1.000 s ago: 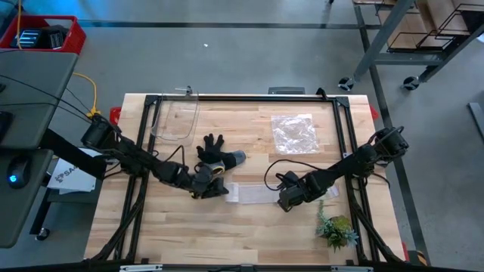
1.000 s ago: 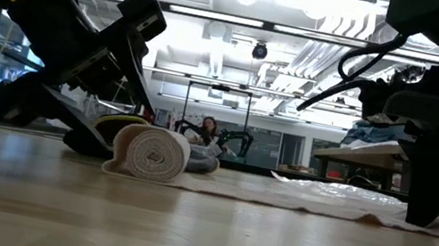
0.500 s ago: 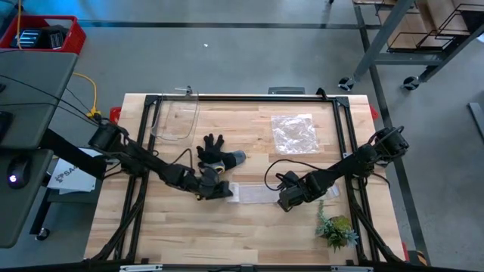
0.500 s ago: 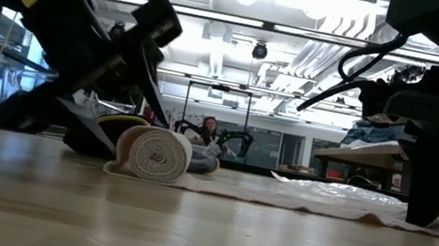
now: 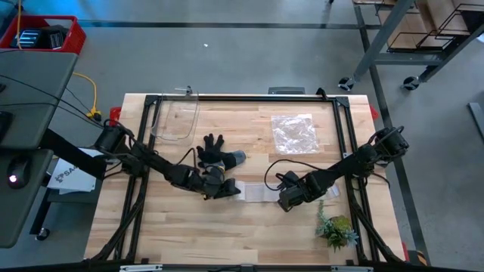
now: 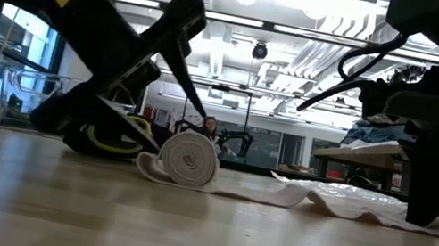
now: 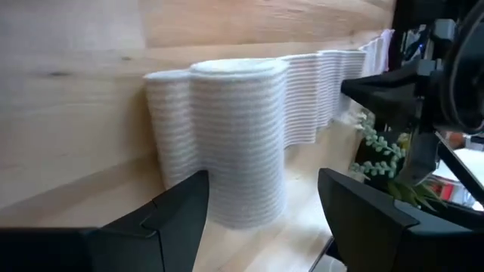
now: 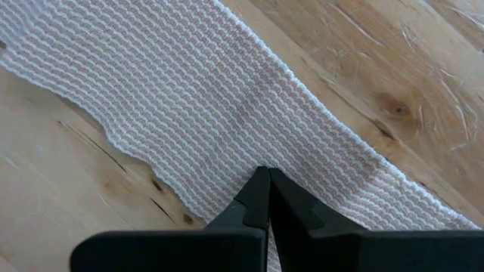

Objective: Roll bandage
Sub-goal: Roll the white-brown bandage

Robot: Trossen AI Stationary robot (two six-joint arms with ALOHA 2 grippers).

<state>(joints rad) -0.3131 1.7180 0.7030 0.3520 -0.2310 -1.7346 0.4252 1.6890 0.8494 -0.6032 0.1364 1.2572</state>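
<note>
1. The bandage (image 5: 253, 193) lies near the middle of the wooden table (image 5: 181, 234), partly rolled: a white gauze roll (image 6: 191, 158) rests on its side, and a flat tail of the same cloth runs from it toward the right arm.
2. The left pincer (image 5: 221, 189) sits low over the table right at the roll. In the left wrist view its two dark fingers (image 7: 178, 211) stand spread, one on each side of the roll (image 7: 242, 143), with the gauze between them; whether they touch it I cannot tell.
3. The right pincer (image 5: 281, 201) rests partway along the loose tail, its fingers pressed together. In the right wrist view the closed tips (image 8: 265, 193) meet over the flat gauze strip (image 8: 189, 98), pressing down on it or just above it; I cannot tell which.
4. The loose strip lies rumpled and wavy on the table in the low view, between the roll and the right arm.
5. A black-and-grey work glove (image 5: 215, 153) lies just behind the left pincer, toward the table's far side.
6. A crinkly clear plastic bag (image 5: 293, 132) lies well apart from the bandage, on the far right part of the table.
7. A small green plant sprig (image 5: 336, 228) lies near the right arm at the table's near edge.
8. A clear curved plastic piece (image 5: 175, 119) sits at the far left of the table.
</note>
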